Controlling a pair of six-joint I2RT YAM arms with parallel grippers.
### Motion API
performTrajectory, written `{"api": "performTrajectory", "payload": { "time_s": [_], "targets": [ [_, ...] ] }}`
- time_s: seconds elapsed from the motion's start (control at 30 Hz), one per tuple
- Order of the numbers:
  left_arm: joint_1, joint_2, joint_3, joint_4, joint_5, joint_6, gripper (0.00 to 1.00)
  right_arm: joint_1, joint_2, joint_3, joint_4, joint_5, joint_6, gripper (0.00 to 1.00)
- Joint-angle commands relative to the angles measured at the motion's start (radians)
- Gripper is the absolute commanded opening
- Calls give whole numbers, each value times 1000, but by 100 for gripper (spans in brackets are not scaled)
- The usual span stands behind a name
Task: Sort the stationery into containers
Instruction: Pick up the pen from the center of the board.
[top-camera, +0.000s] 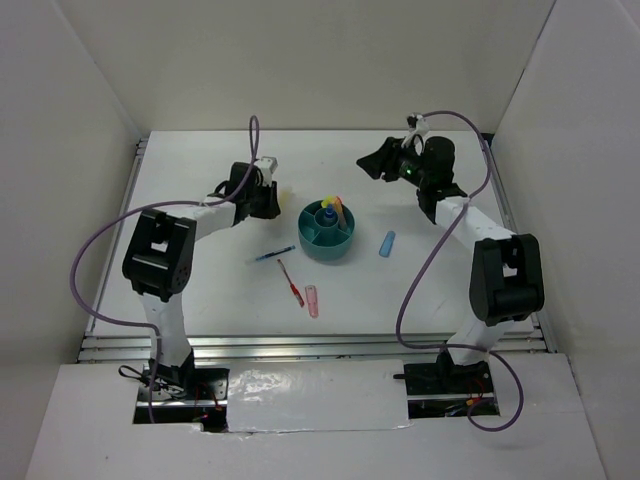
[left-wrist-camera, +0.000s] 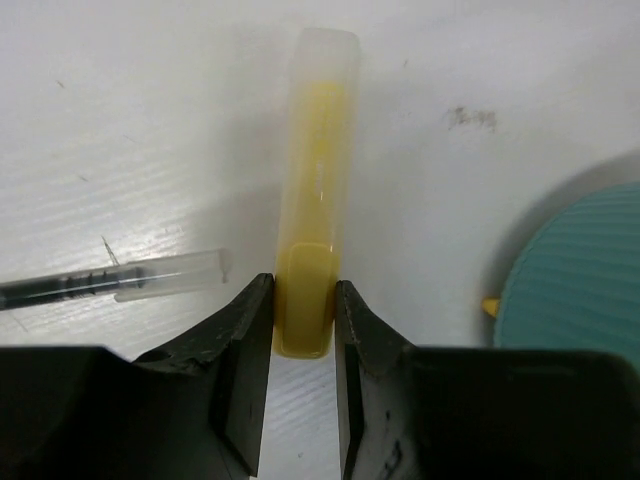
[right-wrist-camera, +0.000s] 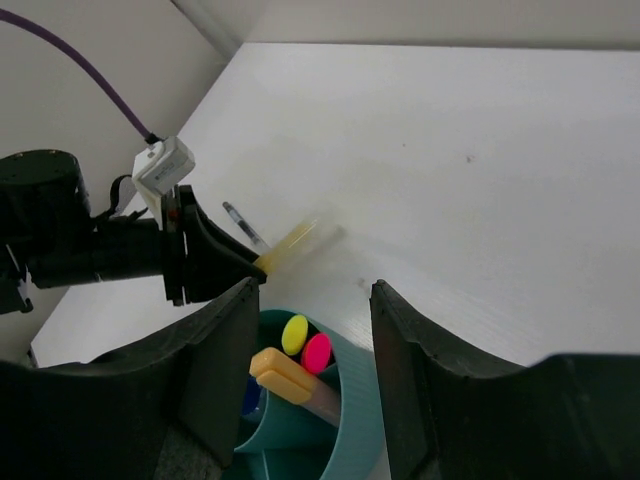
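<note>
Left gripper (left-wrist-camera: 304, 300) was clamped on the tail of the yellow marker (left-wrist-camera: 318, 180) just beside the teal organiser bowl (top-camera: 328, 243), likely end-held for dropping upright into a compartment, while the right gripper (right-wrist-camera: 312, 290) hung in the air behind and to the right of the bowl, jaws apart and empty.
</note>
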Motion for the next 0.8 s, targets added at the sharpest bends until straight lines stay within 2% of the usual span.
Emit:
{"api": "performTrajectory", "payload": {
  "time_s": [0.0, 0.17, 0.33, 0.43, 0.5, 0.57, 0.63, 0.7, 0.73, 0.77],
  "targets": [
    [16, -87, 51, 94, 128, -39, 0, 7, 21, 93, 1, -67, -38, 56],
    [51, -98, 113, 37, 251, -188, 0, 47, 33, 165, -57, -155, -161, 54],
    [70, -155, 84, 74, 423, -294, 0, 79, 18, 213, -170, -191, -391, 54],
    [73, -209, 53, 80, 528, -315, 0, 120, -16, 227, -238, -182, -642, 54],
    [73, -236, 41, 72, 564, -309, 0, 136, -30, 219, -247, -150, -718, 56],
    [62, -296, 9, 54, 499, -270, 0, 144, -19, 274, -256, -107, -653, 59],
    [56, -336, -25, 86, 471, -231, 0, 125, 43, 366, -364, -136, -566, 61],
    [48, -376, -47, 78, 414, -207, 0, 99, 90, 490, -433, -193, -358, 62],
    [45, -384, -53, 75, 399, -203, 0, 91, 139, 525, -441, -229, -203, 63],
    [44, -394, -56, 71, 362, -200, 0, 84, 160, 580, -444, -312, -134, 68]
  ]
}}
